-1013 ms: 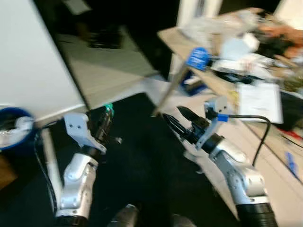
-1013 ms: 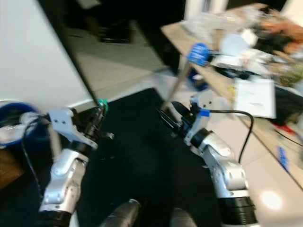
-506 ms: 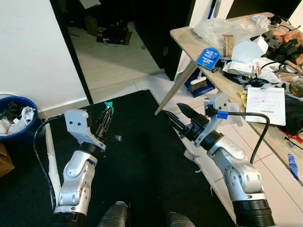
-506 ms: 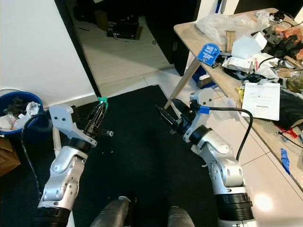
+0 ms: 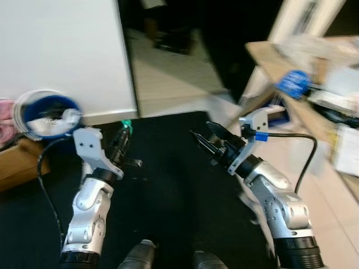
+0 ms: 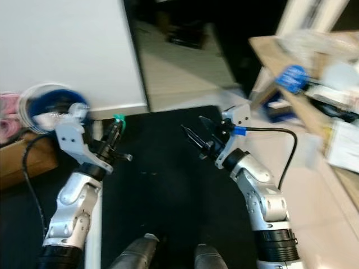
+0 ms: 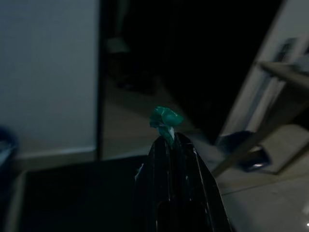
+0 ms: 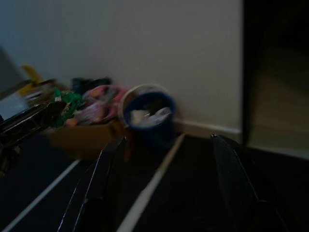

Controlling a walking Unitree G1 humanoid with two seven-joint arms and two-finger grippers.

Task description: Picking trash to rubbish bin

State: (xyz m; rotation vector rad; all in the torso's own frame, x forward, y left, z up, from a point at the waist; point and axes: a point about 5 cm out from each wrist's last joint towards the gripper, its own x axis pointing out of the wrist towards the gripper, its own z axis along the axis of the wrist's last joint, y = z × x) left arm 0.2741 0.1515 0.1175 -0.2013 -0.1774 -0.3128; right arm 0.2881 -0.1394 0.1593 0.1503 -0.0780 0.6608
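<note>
My left gripper (image 5: 124, 134) is held out over the black mat, shut on a small crumpled green scrap (image 7: 165, 118) pinched at its fingertips. The same green scrap (image 6: 118, 119) pokes out at the tip in the eye views. A blue rubbish bin (image 5: 49, 115) with white and dark trash inside stands against the white wall, to the left of that gripper. The bin (image 8: 148, 112) also appears beyond my right gripper's spread black fingers (image 8: 101, 188). My right gripper (image 5: 203, 141) hangs open over the mat with nothing between its fingers.
A brown cardboard box (image 5: 22, 162) with pink items sits left of the bin. A cluttered wooden table (image 5: 305, 84) on slanted legs stands at the right. A dark doorway (image 5: 179, 50) opens ahead. A white strip (image 8: 149, 193) lies along the mat edge.
The whole view has swung left and blurred, so the bin now sits nearer the centre and the table has slid toward the right edge. Both grippers have moved with it.
</note>
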